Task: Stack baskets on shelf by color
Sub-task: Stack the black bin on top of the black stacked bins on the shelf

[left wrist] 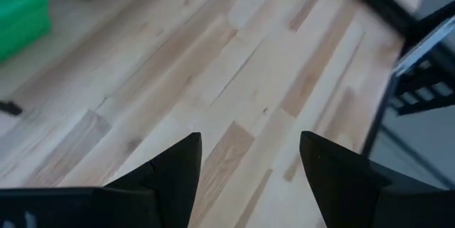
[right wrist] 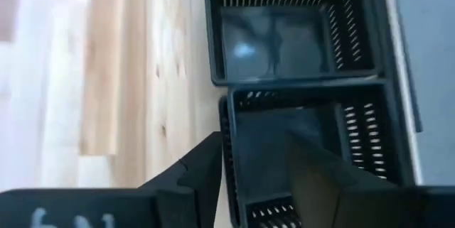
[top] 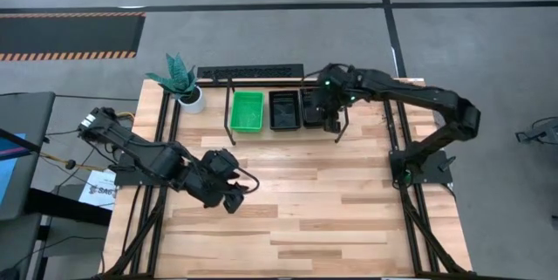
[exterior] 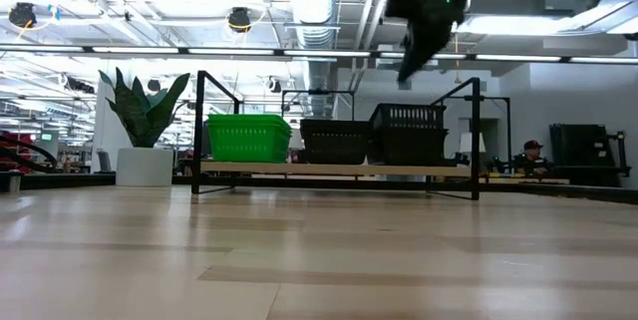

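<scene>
The shelf (exterior: 329, 168) stands at the table's far side. On its board sit, from left to right, green baskets (top: 247, 111) (exterior: 247, 138), a black basket (top: 285, 111) (exterior: 334, 141) and a taller stack of black baskets (exterior: 409, 133) (right wrist: 298, 136). My right gripper (top: 331, 116) (exterior: 419, 46) hovers open above the tall black stack, clear of it. In the right wrist view its fingers (right wrist: 252, 167) stand over one side wall of the top basket. My left gripper (top: 230, 196) (left wrist: 249, 164) is open and empty over the bare table, left of the middle.
A potted plant (top: 181, 84) (exterior: 145, 121) stands at the shelf's left end. The shelf's black tube frame (exterior: 477, 136) rises above the baskets. Bare wood table (top: 314, 210) lies between the shelf and the near edge.
</scene>
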Motion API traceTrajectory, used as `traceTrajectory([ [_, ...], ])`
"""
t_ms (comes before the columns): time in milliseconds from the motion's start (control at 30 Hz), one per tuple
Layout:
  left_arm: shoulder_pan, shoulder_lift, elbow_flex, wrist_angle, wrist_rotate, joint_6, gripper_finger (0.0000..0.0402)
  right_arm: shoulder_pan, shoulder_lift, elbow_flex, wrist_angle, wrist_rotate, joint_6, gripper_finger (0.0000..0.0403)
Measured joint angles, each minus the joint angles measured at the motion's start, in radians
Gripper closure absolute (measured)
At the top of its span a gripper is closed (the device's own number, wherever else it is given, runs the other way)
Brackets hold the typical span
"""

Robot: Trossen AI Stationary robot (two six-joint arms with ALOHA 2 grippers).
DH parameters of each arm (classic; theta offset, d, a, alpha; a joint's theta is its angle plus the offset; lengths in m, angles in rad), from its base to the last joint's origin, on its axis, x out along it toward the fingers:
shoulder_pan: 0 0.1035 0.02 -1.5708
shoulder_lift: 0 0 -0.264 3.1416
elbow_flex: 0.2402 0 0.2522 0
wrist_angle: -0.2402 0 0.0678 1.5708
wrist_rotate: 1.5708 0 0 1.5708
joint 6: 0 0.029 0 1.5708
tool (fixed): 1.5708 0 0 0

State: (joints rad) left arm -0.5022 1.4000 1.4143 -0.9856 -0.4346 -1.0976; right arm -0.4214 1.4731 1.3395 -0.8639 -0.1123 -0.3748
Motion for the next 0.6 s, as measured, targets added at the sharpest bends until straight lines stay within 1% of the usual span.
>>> traceTrajectory([
  [67, 0.000, -0.028, 0.000, 0.020, -0.033, 0.009, 0.0175, 0.009, -0.030, 0.040, -0.009, 0.003, 0.029, 0.0230],
  [133, -0.002, -0.056, 0.000, 0.025, -0.087, 0.009, 0.0175, 0.016, -0.063, 0.056, 0.010, 0.026, 0.082, 0.0231],
  [200, -0.011, -0.078, 0.000, 0.032, -0.145, 0.005, 0.0175, 0.020, -0.085, 0.048, 0.051, 0.072, 0.141, 0.0237],
  [300, -0.016, -0.094, 0.000, 0.036, -0.204, 0.004, 0.0175, 0.039, -0.083, 0.008, 0.059, 0.161, 0.162, 0.0251],
  [367, -0.018, -0.094, 0.000, 0.035, -0.203, -0.005, 0.0175, 0.052, -0.064, -0.017, 0.063, 0.200, 0.166, 0.0262],
  [433, -0.023, -0.093, 0.000, 0.034, -0.201, -0.013, 0.0175, 0.058, -0.043, -0.050, 0.060, 0.214, 0.166, 0.0271],
  [600, -0.036, -0.089, 0.000, 0.034, -0.202, -0.038, 0.0175, 0.094, 0.044, -0.076, 0.061, 0.224, 0.181, 0.0286],
])
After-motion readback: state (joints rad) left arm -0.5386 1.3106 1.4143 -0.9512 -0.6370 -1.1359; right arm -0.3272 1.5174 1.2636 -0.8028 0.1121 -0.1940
